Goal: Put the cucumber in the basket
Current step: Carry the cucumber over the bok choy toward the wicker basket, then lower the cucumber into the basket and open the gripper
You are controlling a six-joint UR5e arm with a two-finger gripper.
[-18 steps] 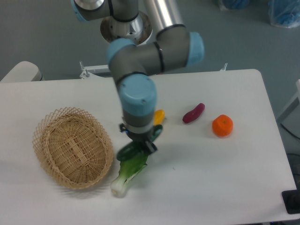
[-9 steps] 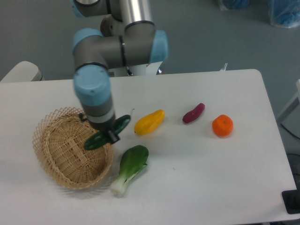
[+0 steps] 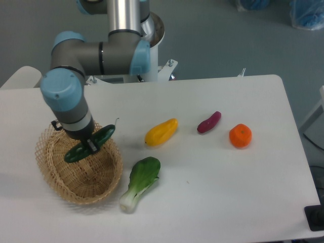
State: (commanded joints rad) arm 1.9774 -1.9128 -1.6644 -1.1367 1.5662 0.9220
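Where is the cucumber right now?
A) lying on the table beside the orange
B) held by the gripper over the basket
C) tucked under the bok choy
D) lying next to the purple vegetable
B: the gripper is clamped on the cucumber, which hangs tilted above the wicker basket, not resting on the table.

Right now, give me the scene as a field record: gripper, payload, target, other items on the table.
gripper: gripper over the basket, shut on the cucumber
cucumber: cucumber held tilted, lower end over the basket interior, upper end above the right rim
basket: basket at table left; no other contents visible
bok choy: bok choy lying just right of the basket
yellow fruit: yellow fruit at table centre
purple vegetable: purple vegetable right of the yellow fruit
orange: orange farthest right
task state: cucumber not yet released
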